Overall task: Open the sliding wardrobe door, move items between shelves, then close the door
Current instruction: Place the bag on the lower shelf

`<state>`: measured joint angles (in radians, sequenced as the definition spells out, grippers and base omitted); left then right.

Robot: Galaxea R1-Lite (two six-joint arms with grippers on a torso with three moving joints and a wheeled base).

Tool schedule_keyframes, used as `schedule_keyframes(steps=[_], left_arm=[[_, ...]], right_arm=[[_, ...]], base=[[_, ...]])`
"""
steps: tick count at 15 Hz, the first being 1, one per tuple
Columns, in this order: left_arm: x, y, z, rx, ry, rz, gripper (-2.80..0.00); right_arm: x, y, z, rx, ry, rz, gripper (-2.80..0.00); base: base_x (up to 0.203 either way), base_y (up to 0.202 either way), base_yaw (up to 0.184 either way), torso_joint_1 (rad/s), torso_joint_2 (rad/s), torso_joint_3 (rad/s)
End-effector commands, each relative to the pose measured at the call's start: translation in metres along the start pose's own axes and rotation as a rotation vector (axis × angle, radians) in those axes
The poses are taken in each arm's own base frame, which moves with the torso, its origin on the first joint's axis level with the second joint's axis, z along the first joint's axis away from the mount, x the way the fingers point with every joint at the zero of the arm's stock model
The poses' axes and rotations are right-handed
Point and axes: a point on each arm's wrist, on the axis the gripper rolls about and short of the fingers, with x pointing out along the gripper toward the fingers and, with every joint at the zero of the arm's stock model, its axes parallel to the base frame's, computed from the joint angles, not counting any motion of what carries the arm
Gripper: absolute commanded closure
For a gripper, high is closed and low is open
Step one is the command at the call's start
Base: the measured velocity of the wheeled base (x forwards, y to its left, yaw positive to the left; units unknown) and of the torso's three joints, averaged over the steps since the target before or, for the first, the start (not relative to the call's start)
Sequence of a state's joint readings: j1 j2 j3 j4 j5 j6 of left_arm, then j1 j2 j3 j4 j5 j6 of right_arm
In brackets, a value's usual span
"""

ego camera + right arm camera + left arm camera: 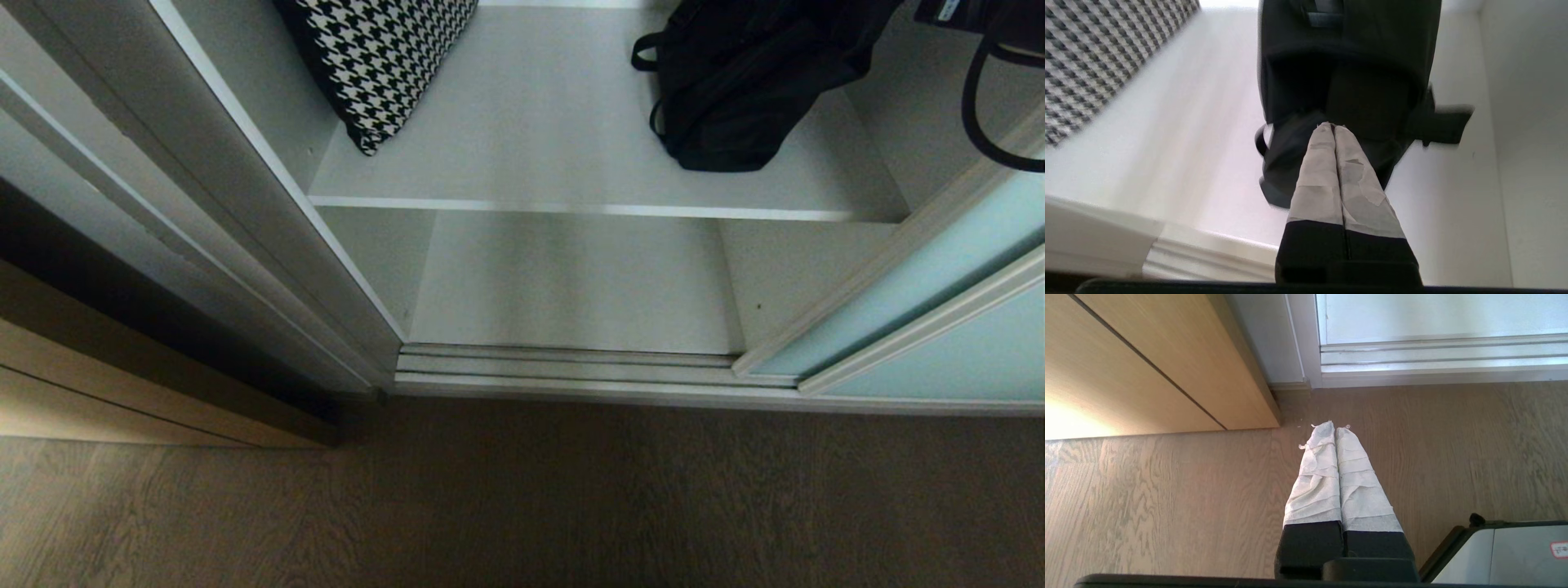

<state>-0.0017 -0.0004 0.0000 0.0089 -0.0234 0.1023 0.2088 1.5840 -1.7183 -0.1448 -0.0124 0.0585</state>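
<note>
The right gripper (1334, 127) is being held inside the wardrobe with its tape-wrapped fingers (1318, 179) pressed flat together, tips right at the near side of the black bag (1347, 61). No fold or strap of the bag is being pinched between the tips; the fingers are simply seen closed with no gap between them. In the head view only a dark part of the right arm and a looping black cable (980, 114) are being shown at the top right corner.

The black bag (751, 73) is being carried by the upper shelf (531, 147), toward that shelf's right side and back, close to the right inner wall, with its straps spilling toward the shelf's middle. A black-and-white houndstooth cushion (380, 57) is being leaned at the left back corner of the same shelf, well apart from the bag. The lower shelf (571, 278) is being shown below and in front, bare, ending at the silver floor track (563, 363).

The sliding wardrobe door (922, 286) is being seen pushed to the right side of the opening, its pale aqua glass framed in silver, leaving the shelves exposed.

The left gripper (1336, 428) is being kept low over the dark wood floor (1167, 498), fingers closed and holding nothing, near the corner where the light wood cabinet front (1147, 367) is meeting the wardrobe track.
</note>
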Motion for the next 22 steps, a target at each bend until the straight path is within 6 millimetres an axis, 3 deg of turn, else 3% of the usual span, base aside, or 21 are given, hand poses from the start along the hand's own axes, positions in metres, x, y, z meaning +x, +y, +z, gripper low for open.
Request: schedule_keyframes(steps=[1,6,10,15,22], left_arm=[[0.000,0.000,0.000,0.000,0.001,0.000,0.00],[0.000,0.000,0.000,0.000,0.001,0.000,0.00],[0.000,0.000,0.000,0.000,0.001,0.000,0.00],[0.000,0.000,0.000,0.000,0.001,0.000,0.00],[0.000,0.000,0.000,0.000,0.002,0.000,0.00]], right_arm=[[0.001,-0.001,0.001,0.001,0.003,0.018,0.00],[-0.006,0.002,0.006,0.087,-0.003,0.130,0.00],[0.004,0.002,-0.001,0.096,-0.017,0.154,0.00],[0.042,0.000,-0.037,0.096,-0.019,0.156,0.00],[0.090,-0.002,-0.069,0.056,-0.095,0.155,0.00]], base=[[0.000,0.000,0.000,0.000,0.00,0.000],[0.000,0.000,0.000,0.000,0.00,0.000],[0.000,0.000,0.000,0.000,0.00,0.000],[0.000,0.000,0.000,0.000,0.00,0.000],[0.000,0.000,0.000,0.000,0.00,0.000]])
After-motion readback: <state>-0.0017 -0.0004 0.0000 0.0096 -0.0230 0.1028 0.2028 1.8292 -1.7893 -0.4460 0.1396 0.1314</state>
